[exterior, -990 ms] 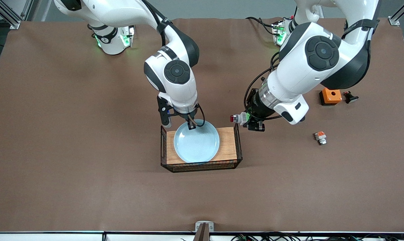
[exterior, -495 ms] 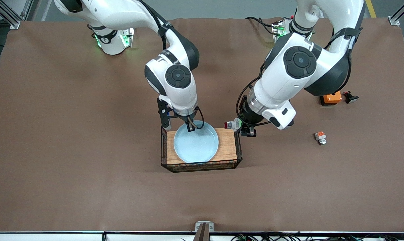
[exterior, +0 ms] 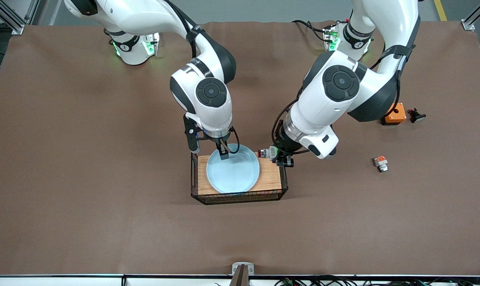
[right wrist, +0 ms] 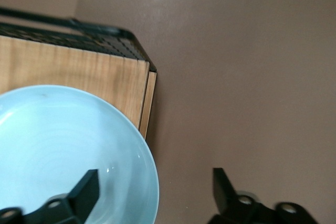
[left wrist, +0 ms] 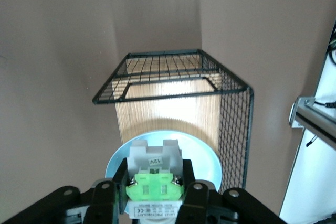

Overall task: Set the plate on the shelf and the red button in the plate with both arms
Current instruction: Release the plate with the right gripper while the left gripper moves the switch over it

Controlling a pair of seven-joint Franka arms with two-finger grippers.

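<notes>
The pale blue plate [exterior: 233,170] lies on the wooden tray [exterior: 270,174] inside a black wire basket, and its rim farthest from the front camera juts past the tray's edge. My right gripper [exterior: 224,153] is open and straddles that rim; in the right wrist view [right wrist: 155,187] one finger is over the plate [right wrist: 52,145] and the other over the table. My left gripper [exterior: 278,157] is shut on the red button [exterior: 266,153], held over the tray's corner toward the left arm's end. In the left wrist view [left wrist: 155,195] the button's green block [left wrist: 155,186] sits between the fingers, above the plate [left wrist: 206,157] and tray [left wrist: 173,103].
The basket's wire walls [exterior: 284,174] rise around the tray. An orange box [exterior: 393,114], a black button part [exterior: 417,115] and a small white part with an orange-red block [exterior: 380,163] lie on the table toward the left arm's end.
My left arm has carried the red button from beside the basket to over the tray's corner. My right gripper has stayed at the plate's rim, shifting only slightly.
</notes>
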